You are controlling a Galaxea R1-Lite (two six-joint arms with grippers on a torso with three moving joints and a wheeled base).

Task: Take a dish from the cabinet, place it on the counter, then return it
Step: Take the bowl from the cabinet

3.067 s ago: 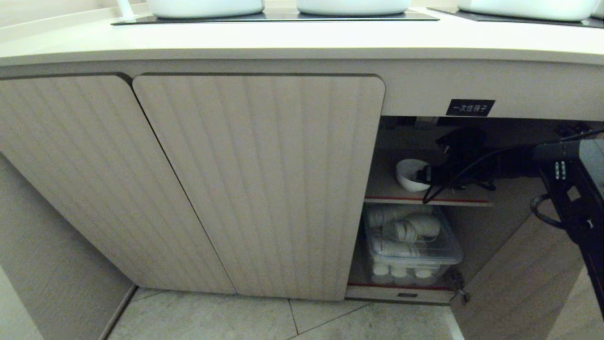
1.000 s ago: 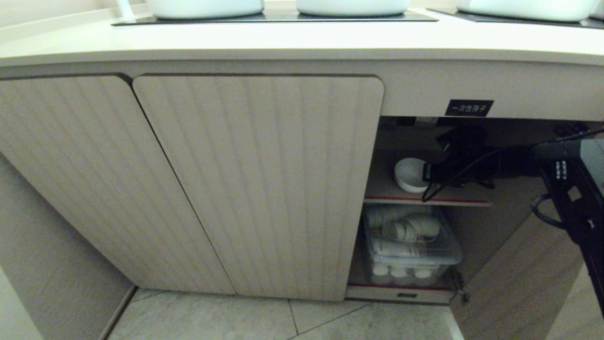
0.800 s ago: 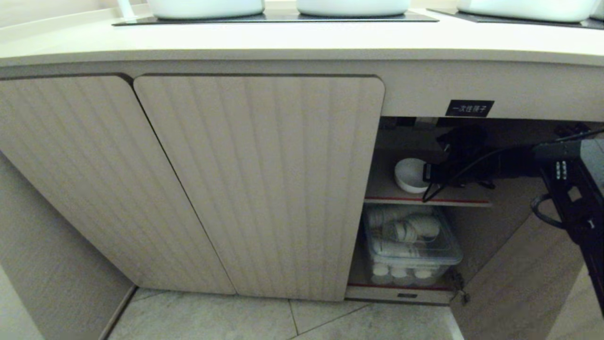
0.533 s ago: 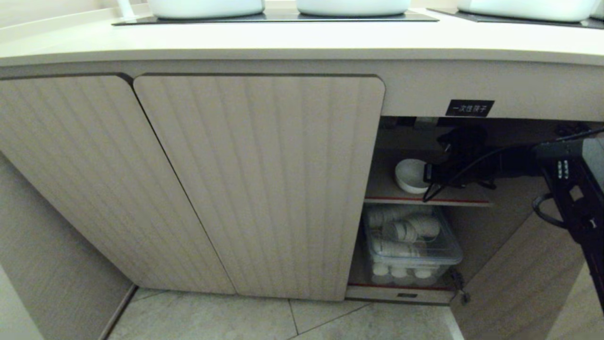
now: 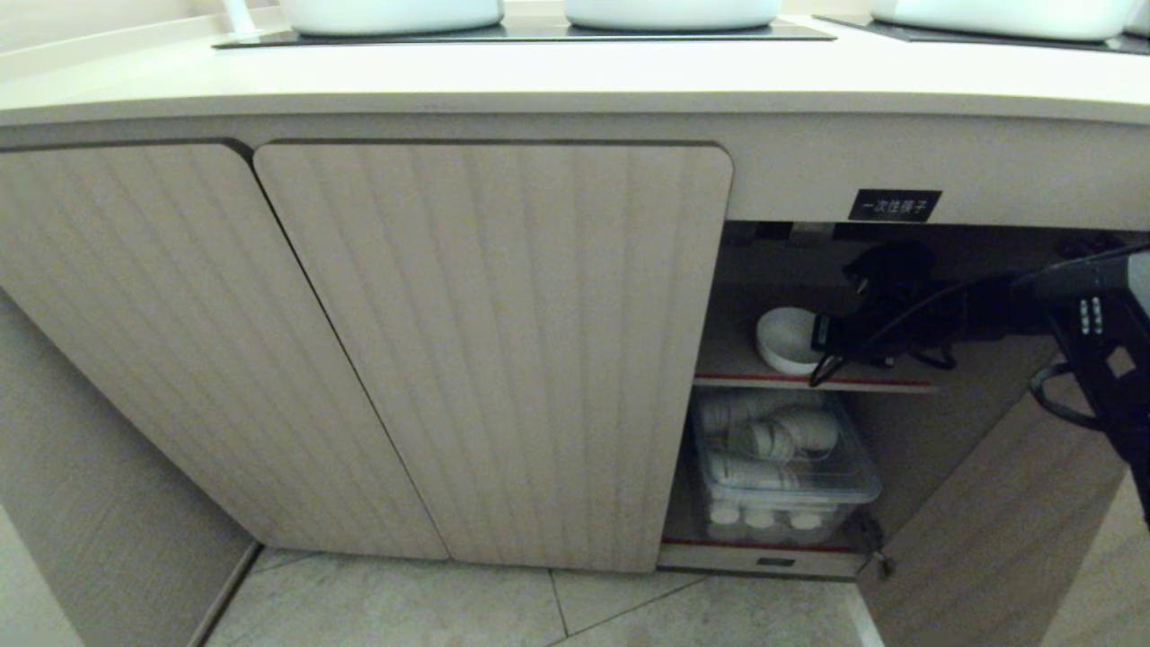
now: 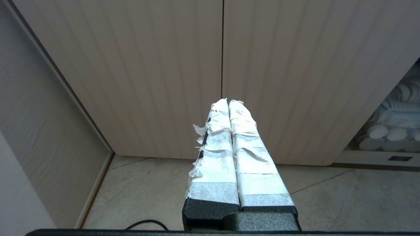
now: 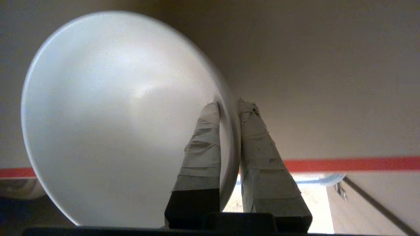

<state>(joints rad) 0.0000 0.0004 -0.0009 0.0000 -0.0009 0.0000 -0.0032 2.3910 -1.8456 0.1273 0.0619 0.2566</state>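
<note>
The dish (image 5: 783, 340), a small plain white bowl, is inside the open right bay of the beige ribbed cabinet (image 5: 503, 350), just above its upper red-edged shelf (image 5: 813, 381). My right gripper (image 5: 819, 334) reaches in from the right and is shut on the bowl's rim. In the right wrist view the bowl (image 7: 115, 124) is tipped on edge, one taped finger (image 7: 201, 144) inside it and the other outside. The cream counter (image 5: 575, 81) runs above. My left gripper (image 6: 228, 102) is shut and empty, parked facing the closed doors.
A clear lidded bin (image 5: 791, 472) of stacked white cups fills the lower shelf. The opened cabinet door (image 5: 979, 539) stands at the right, near my right arm. White pots (image 5: 391, 13) sit on black cooktop panels (image 5: 530, 32). Tiled floor (image 5: 539, 607) lies below.
The right gripper has drawn back a little to the right and slightly down with the bowl, which is now more tipped than three seconds ago. The left arm has not moved.
</note>
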